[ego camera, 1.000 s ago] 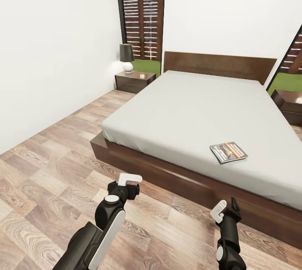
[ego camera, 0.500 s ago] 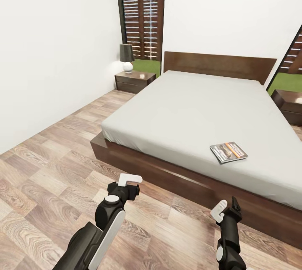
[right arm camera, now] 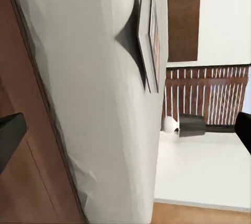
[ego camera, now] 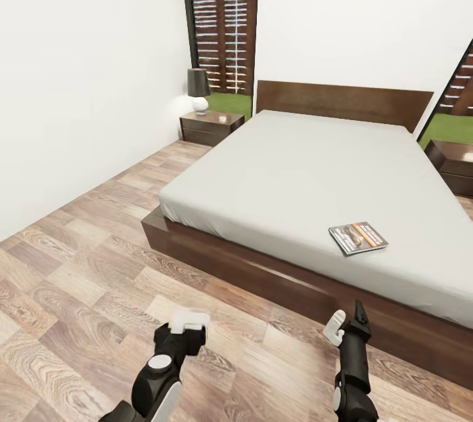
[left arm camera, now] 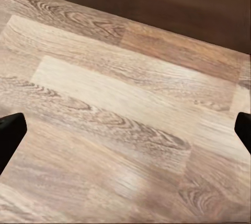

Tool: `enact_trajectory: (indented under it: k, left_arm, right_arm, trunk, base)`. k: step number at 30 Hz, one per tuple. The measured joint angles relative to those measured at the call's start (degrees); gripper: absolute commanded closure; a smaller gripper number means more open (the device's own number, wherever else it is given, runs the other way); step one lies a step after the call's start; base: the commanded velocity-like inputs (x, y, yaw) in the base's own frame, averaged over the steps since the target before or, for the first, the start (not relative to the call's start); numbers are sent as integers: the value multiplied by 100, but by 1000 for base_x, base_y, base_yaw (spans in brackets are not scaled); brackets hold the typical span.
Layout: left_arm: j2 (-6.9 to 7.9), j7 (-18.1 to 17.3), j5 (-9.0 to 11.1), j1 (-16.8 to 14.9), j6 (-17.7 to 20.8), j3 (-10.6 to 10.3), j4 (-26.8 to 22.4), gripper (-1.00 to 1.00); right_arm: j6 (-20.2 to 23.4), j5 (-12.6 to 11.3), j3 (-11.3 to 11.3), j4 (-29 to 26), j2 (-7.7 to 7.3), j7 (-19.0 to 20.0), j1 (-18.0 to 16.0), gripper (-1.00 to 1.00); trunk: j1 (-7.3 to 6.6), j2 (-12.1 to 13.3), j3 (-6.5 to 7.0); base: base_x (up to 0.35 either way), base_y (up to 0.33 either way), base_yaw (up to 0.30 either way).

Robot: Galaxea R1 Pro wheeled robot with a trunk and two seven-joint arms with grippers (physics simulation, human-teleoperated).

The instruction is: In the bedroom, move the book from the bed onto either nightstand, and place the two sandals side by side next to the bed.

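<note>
**Both arms lowered ahead of the bed; book not yet touched**

Compared with half a second ago, the room, bed and book sit at the same places in the head view, so the camera has not moved. The change lies in the arms. The left gripper (ego camera: 186, 322) now shows lower in that view, nearer the robot, above the plank floor (ego camera: 79, 277). The right gripper (ego camera: 347, 327) has shifted slightly to the left and points toward the bed frame (ego camera: 263, 271).

The book (ego camera: 358, 237) lies flat on the grey mattress of the bed (ego camera: 295, 172), near the near edge, ahead of the right gripper and well apart from it. In the right wrist view the book (right arm camera: 149, 36) shows edge-on on the mattress.

Both wrist views show the fingertips at opposite edges of the picture, spread wide with nothing between them.

Two nightstands are in sight: the left nightstand (ego camera: 211, 125), carrying a lamp (ego camera: 198, 90), and the right nightstand (ego camera: 453, 163).

Judgement: the arms appear to be resetting before a reach; no step is complete.
</note>
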Motion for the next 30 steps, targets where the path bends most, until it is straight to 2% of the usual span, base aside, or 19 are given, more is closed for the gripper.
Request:
enact_trajectory:
  k: [2, 6, 9, 10, 13, 14, 16, 17, 20, 23, 30]
  left_arm:
    - [72, -3, 6, 106, -469, -22, 418, -100]
    - [77, -8, -13, 164, -1332, -60, 1355, -100]
    - [92, -10, -2, 175, -1727, -85, 1715, -100]
    - [108, -6, 36, 186, -1934, -95, 1959, -100]
    - [94, -5, 26, 200, -2060, -97, 2322, -100]
    - [89, -5, 26, 204, -2175, -92, 2512, -100]
    - [76, -5, 28, 203, -2540, -96, 2879, -100]
    - [74, -5, 28, 202, -2593, -98, 2926, -100]
    - [63, -12, 31, 201, -2758, -101, 3057, -100]
    - [57, -11, 24, 201, -2801, -95, 3085, -100]
    - [57, -12, 30, 200, -2829, -91, 3101, -100]
  right_arm:
    - [20, 13, 3, 15, 5, 151, 0, -100]
    - [33, 106, -7, 15, 3, 310, 0, -100]
    - [20, 138, -24, 22, 5, 429, 0, -100]
    - [-40, 139, -42, 25, -8, 781, 0, -100]
    - [-124, 132, -78, -24, -22, 1144, -4, -100]
    - [-178, 130, -114, -40, -36, 1262, -9, -100]
    - [-375, 110, -356, -28, -117, 1440, -32, -100]
    - [-426, 103, -433, -15, -134, 1461, -38, -100]
    - [-761, 55, -939, 44, -217, 1545, -131, -100]
    - [-929, 48, -1166, 58, -237, 1595, -176, -100]
    - [-1000, 52, -1324, 74, -248, 1592, -329, -100]
  trunk:
    - [0, 0, 0]
    - [0, 0, 0]
    - [-1, 0, 0]
    - [-3, 0, 0]
    - [-3, 0, 1]
    - [-3, 0, 0]
    - [-3, 0, 1]
    - [-3, 0, 1]
    - [-1, 0, 1]
    - [0, 0, 0]
    - [0, 0, 1]
  base:
    - [0, 0, 0]
    - [9, 0, 0]
    - [161, 0, 0]
    - [275, 0, 0]
    - [303, 0, 0]
    - [320, 0, 0]
    - [290, 0, 0]
    - [182, 0, 0]
    - [84, 0, 0]
    - [34, 0, 0]
    - [10, 0, 0]
